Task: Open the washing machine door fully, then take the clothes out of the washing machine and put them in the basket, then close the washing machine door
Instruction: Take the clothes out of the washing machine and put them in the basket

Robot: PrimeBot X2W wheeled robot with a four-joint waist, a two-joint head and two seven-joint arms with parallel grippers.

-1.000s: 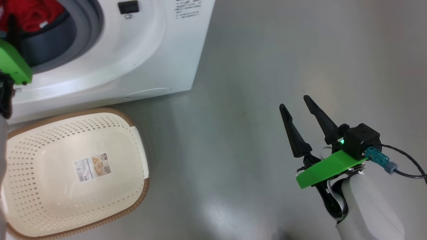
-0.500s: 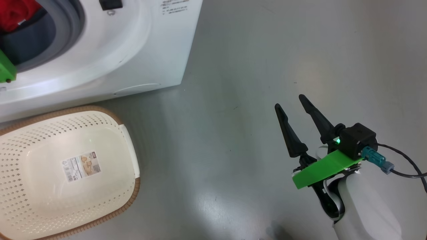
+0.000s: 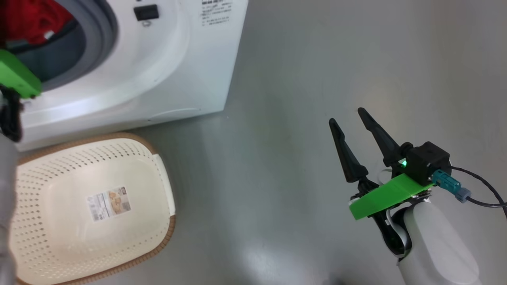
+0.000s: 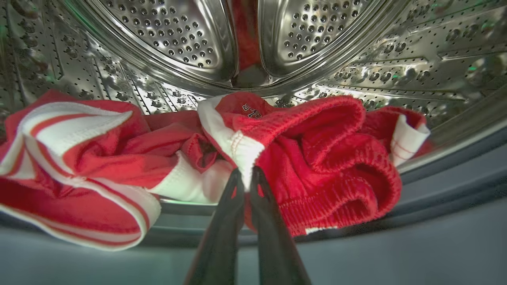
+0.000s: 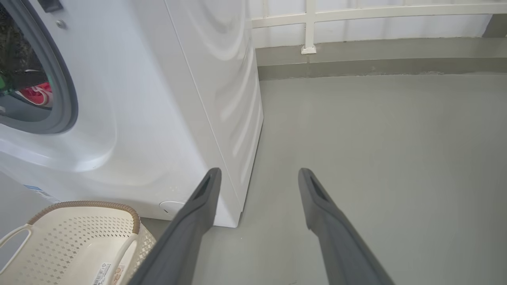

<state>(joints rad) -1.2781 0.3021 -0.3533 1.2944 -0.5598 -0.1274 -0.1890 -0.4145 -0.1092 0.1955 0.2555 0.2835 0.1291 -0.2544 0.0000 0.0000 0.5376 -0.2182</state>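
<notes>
Inside the steel drum, the red clothes (image 4: 317, 158) with white stripes lie heaped at the front. My left gripper (image 4: 245, 174) is shut on a white-trimmed fold of them. In the head view the clothes (image 3: 31, 19) show through the grey seal of the white washing machine (image 3: 158, 79), with my left arm's green bracket (image 3: 16, 77) at the opening. The cream basket (image 3: 79, 245) stands on the floor in front of the machine, holding nothing but its paper label. My right gripper (image 3: 346, 116) hangs open over bare floor to the right. The door is out of view.
Grey floor (image 3: 277, 178) stretches between the machine and my right arm. In the right wrist view the open right gripper (image 5: 258, 171) points at the machine's corner (image 5: 237, 118); a white railing and low kerb (image 5: 309, 47) run along the back.
The whole head picture slid left and then back right, so the camera moved. My right gripper keeps the same open pose. The basket has stayed in place before the machine.
</notes>
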